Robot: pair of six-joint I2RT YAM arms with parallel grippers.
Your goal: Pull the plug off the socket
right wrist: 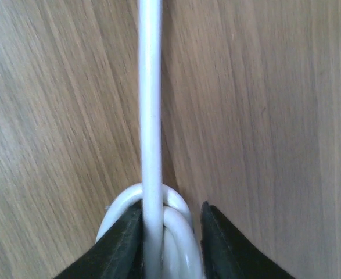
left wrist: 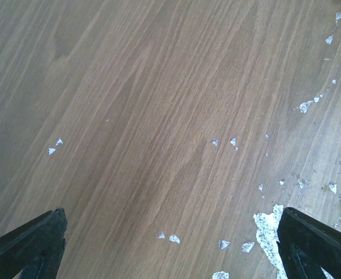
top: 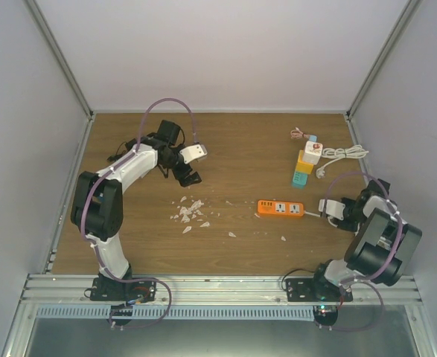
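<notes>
The surface [left wrist: 158, 87] looks like smooth, matt wood grain, the flakes [left wrist: 268, 229] on it pale and papery, the cable [right wrist: 150, 87] glossy white plastic, the socket strip [top: 281, 209] smooth orange plastic, the right claw [right wrist: 170, 232] dull black plastic.

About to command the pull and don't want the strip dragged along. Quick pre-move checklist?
1. Right gripper on cord: not ok, fingers opening around it.
2. Anything plugged into strip: no, sockets empty in the top view.
3. Left gripper open: ok, fingers wide apart.
4. Left gripper bracing strip: not ok, it is over scraps, apart from the strip.
5. Block stack apart from strip: ok.
</notes>
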